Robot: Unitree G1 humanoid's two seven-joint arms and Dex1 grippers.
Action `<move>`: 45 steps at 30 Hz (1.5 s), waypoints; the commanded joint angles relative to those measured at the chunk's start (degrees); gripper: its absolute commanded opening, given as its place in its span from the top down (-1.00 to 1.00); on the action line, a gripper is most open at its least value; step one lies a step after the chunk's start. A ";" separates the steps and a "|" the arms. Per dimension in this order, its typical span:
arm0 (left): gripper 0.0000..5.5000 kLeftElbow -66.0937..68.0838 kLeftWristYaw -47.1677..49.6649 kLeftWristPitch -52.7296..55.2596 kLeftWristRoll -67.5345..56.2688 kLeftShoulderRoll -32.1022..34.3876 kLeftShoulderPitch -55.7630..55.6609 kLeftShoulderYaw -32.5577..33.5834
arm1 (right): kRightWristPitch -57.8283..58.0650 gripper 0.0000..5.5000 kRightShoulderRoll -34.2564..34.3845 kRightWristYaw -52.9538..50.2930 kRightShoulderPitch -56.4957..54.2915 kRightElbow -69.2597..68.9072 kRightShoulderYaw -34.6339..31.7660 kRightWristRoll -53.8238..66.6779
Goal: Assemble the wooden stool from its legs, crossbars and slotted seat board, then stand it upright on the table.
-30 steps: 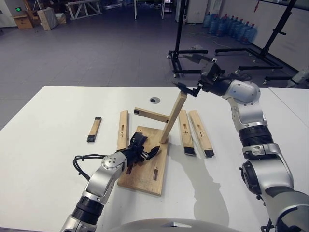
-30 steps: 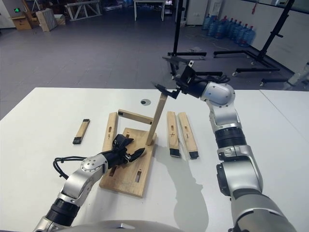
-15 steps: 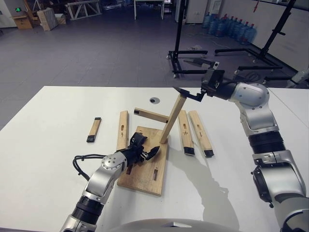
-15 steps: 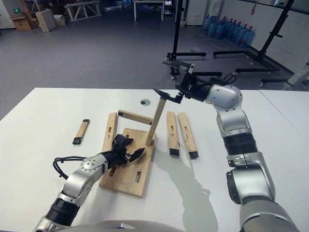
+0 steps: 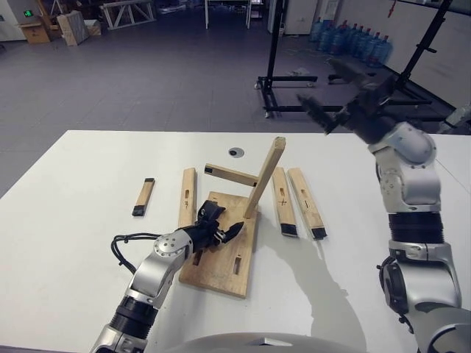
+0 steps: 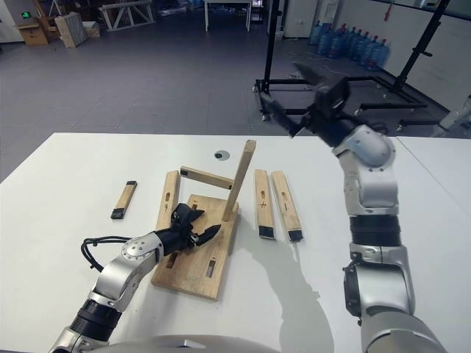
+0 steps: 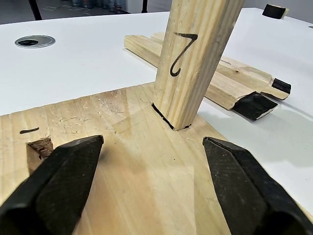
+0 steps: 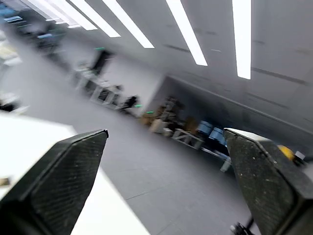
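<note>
Your leg (image 5: pixel 265 176) stands tilted in the seat board (image 5: pixel 221 266) on the counter (image 5: pixel 73 220), unsupported. The right gripper (image 5: pixel 316 82) hangs high and the left gripper (image 5: pixel 224 220) rests on the board, both with fingers apart. The leg seems seated down to the board, so it stands by itself.

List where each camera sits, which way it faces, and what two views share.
Left eye view: head, facing down over the table; both arms show.
Right eye view: beside it, same scene.
Left wrist view: low over the seat board, facing the leg set in it; left gripper open.
Right wrist view: raised, facing the ceiling; right gripper open.
Shared: that leg, eye and left wrist views.
</note>
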 commanded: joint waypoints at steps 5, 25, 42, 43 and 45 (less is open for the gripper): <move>-0.36 -2.62 4.01 -1.45 -2.35 -2.69 7.10 3.80 | 42.21 -0.58 8.81 -27.05 26.96 -16.29 -1.68 0.15; -0.36 -8.00 2.38 0.84 -6.22 -1.51 5.00 6.50 | 55.40 -0.18 12.86 -27.76 36.48 -15.88 6.91 -4.18; -0.36 -9.51 -6.01 -5.13 -14.82 0.14 0.04 12.63 | 14.92 0.27 11.76 -16.38 23.13 -9.39 -8.35 1.07; -0.36 -10.94 -7.15 -4.09 -17.89 0.23 -0.27 13.86 | 17.82 0.27 10.31 -10.40 22.02 -13.49 -10.41 9.52; -0.36 -13.81 -9.24 -1.61 -23.97 0.55 -0.18 15.74 | 26.56 0.27 7.16 -0.41 22.02 -22.83 -13.54 29.91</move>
